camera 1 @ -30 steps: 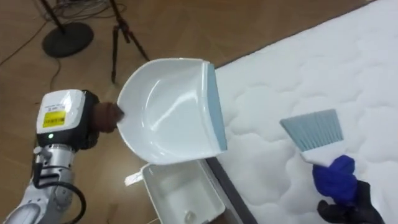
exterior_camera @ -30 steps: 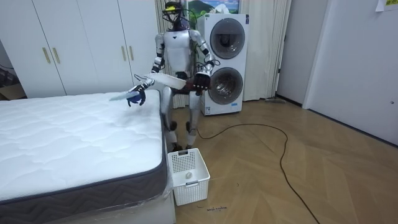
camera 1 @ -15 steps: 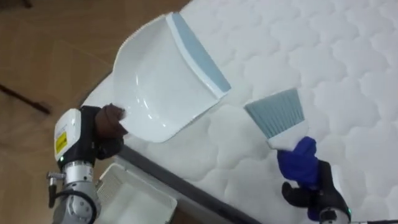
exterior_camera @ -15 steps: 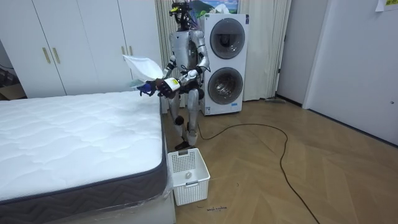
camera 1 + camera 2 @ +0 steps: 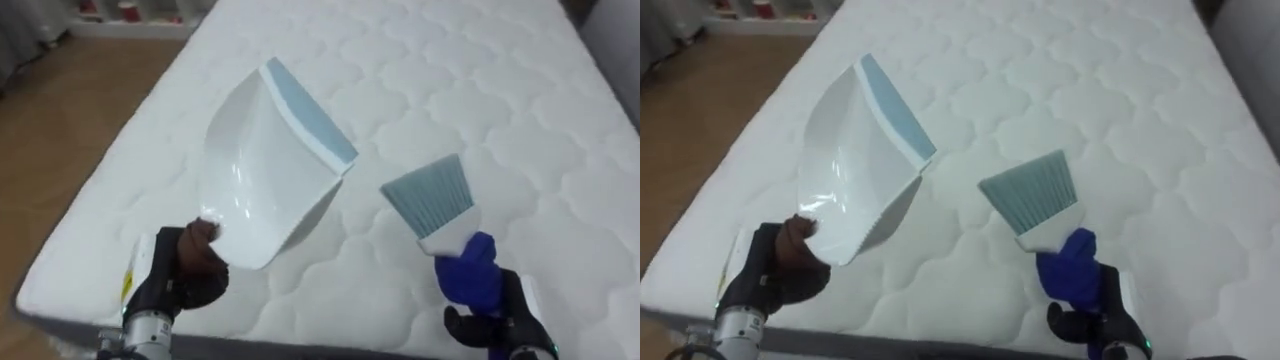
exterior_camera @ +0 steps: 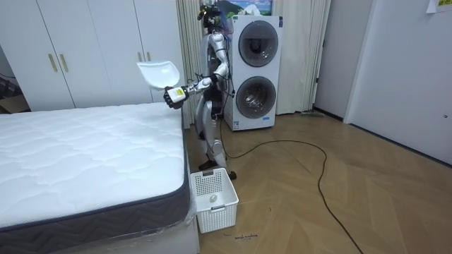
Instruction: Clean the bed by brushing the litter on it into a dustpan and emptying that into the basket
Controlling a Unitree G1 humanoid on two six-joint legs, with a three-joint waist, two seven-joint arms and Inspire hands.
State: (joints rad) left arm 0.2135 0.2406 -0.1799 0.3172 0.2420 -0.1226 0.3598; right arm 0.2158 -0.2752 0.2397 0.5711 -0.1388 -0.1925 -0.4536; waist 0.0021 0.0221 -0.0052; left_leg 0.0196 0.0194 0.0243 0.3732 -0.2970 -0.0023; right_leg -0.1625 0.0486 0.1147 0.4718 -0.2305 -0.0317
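A white dustpan (image 5: 265, 170) with a blue-grey lip hangs tilted over the white quilted mattress (image 5: 480, 90), mouth facing away from me. My left hand (image 5: 195, 270), at the lower left, is shut on its handle end. At the lower right my right hand (image 5: 490, 325) is shut on the blue handle of a brush (image 5: 430, 200), whose pale blue bristles point up and away above the mattress. In the room view I stand at the bed's end by its corner, holding the dustpan (image 6: 159, 72) raised over the mattress edge.
Wooden floor (image 5: 60, 110) runs along the mattress's left edge. A white slatted basket (image 6: 214, 199) stands on the floor by the bed's near corner. Behind me are stacked washing machines (image 6: 256, 70); white wardrobes (image 6: 92, 49) line the wall.
I have turned from the floor and basket toward the bed, so the view now looks along the mattress. Dustpan and brush stay in my hands, now over the mattress.
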